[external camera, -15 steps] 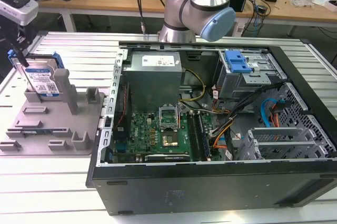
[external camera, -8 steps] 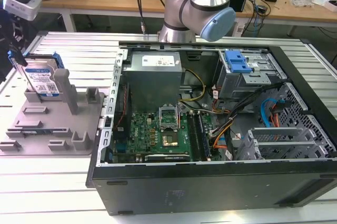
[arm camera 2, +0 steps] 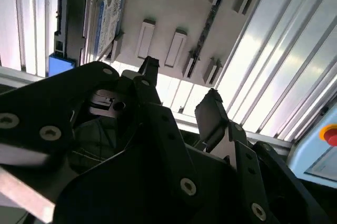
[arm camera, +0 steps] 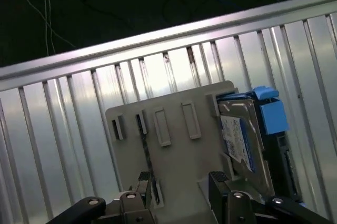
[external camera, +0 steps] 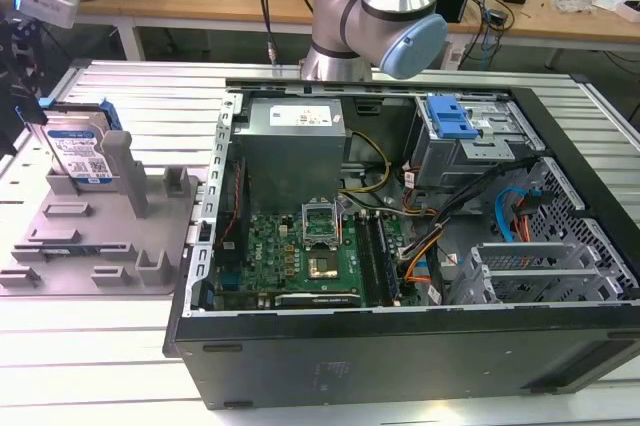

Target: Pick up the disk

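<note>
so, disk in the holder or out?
In: the disk stands on edge in the grey holder, beside an upright post.

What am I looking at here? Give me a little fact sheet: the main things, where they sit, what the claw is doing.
disk: standing on edge in the grey holder tray, exterior view's left
computer case: open, beside the tray
gripper: open, empty, pointed at the tray, apart from the disk
task state: disk not yet picked up
</note>
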Available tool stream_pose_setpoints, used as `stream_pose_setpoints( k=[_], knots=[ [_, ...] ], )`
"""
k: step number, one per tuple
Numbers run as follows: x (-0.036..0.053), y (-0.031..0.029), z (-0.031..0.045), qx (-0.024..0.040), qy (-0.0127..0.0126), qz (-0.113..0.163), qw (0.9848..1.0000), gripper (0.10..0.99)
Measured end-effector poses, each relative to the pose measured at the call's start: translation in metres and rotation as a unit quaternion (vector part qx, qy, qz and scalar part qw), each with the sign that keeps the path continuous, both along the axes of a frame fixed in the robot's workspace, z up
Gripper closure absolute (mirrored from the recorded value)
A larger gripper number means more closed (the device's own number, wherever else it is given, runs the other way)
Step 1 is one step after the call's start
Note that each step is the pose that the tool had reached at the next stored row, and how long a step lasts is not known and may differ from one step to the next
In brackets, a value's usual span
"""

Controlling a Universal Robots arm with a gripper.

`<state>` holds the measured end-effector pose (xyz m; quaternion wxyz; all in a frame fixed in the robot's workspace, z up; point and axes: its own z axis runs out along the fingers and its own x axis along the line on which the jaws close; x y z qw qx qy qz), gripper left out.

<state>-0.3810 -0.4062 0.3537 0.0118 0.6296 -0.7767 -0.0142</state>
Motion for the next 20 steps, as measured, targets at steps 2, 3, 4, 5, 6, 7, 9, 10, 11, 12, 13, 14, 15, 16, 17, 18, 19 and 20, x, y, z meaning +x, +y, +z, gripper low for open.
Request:
stream_pose_setpoints(
  k=[2,3,4,5,6,7,9,10,11,12,13,14,15,16,17,18,19,20],
  knots=[
    [0.0000,0.0000,-0.0001,0.0000,-0.0006,0.019,0.9998,0.529],
    [0.0000,0.0000,-0.0002,-0.0001,-0.0012,0.034,0.9994,0.529],
    [0.0000,0.0000,-0.0002,-0.0001,-0.0017,0.045,0.9990,0.529],
    [0.0000,0.0000,-0.0003,-0.0001,-0.0022,0.055,0.9985,0.529],
    [0.0000,0.0000,-0.0004,-0.0001,-0.0031,0.066,0.9978,0.529],
    [0.0001,0.0000,-0.0005,-0.0001,-0.0040,0.074,0.9973,0.529],
    [-0.0003,0.0000,-0.0005,-0.0001,-0.0041,0.076,0.9971,0.529],
    [-0.0004,0.0001,-0.0005,-0.0002,-0.0041,0.076,0.9971,0.529],
    [-0.0006,0.0001,-0.0005,-0.0002,-0.0040,0.076,0.9971,0.529],
    [-0.0009,0.0001,-0.0004,-0.0002,-0.0040,0.076,0.9971,0.529],
    [-0.0011,0.0001,-0.0004,-0.0002,-0.0040,0.076,0.9971,0.529],
    [-0.0012,0.0001,-0.0005,-0.0002,-0.0040,0.076,0.9971,0.529],
    [-0.0014,0.0001,-0.0005,-0.0002,-0.0041,0.076,0.9971,0.529],
    [-0.0015,0.0006,-0.0004,-0.0002,-0.0042,0.076,0.9971,0.529],
    [-0.0014,0.0023,-0.0005,-0.0002,-0.0046,0.077,0.9971,0.529],
    [-0.0014,0.0074,-0.0005,-0.0002,-0.0051,0.077,0.9970,0.529],
    [-0.0015,0.0103,-0.0004,-0.0002,-0.0052,0.077,0.9970,0.529],
    [-0.0015,0.0132,-0.0004,-0.0003,-0.0054,0.078,0.9969,0.529]
  ],
)
